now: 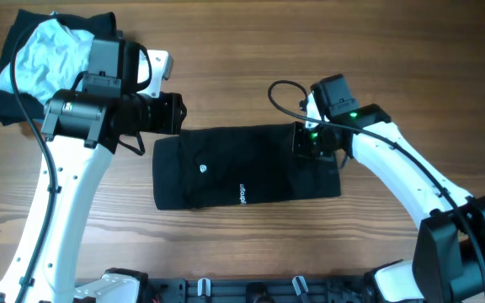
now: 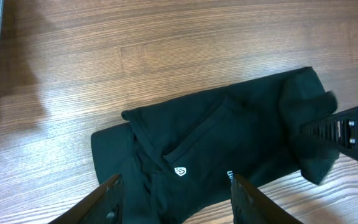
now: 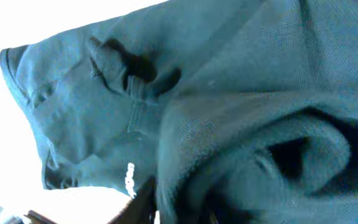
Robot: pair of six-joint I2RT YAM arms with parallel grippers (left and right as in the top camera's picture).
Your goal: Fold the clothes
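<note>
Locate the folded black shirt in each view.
Overhead: the black shirt lies at the picture's centre.
Left wrist: it spans the lower centre and right.
Right wrist: it fills nearly the whole frame.
Shared landmark: its white lettering.

Centre of frame: folded black fabric T-shirt [image 1: 247,167], flat on brown wooden table [image 1: 242,50], long axis left-right. Upper left corner: heap of pale blue and black garments [image 1: 45,59], well apart from shirt. Left gripper [image 1: 173,113] just above shirt's upper left corner. Right gripper [image 1: 310,141] over shirt's upper right edge.
</note>
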